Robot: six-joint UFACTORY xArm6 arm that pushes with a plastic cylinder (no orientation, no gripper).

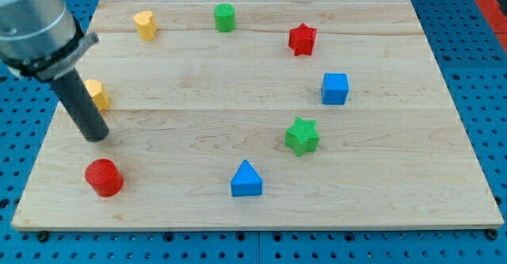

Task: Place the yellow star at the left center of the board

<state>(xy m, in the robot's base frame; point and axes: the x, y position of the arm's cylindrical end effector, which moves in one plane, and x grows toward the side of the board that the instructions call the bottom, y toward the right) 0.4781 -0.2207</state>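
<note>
Wooden board, yellow star beside my tip

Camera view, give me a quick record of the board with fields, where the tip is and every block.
my tip: view's left, just below the partly hidden yellow block, above the red cylinder
yellow block beside rod: left edge, mid height, shape unclear
yellow heart-like block: top left
green cylinder: top centre
red star: top, right of centre
blue cube: right of centre
green star: below blue cube
blue triangle: bottom centre
red cylinder: bottom left
board: wooden
</note>
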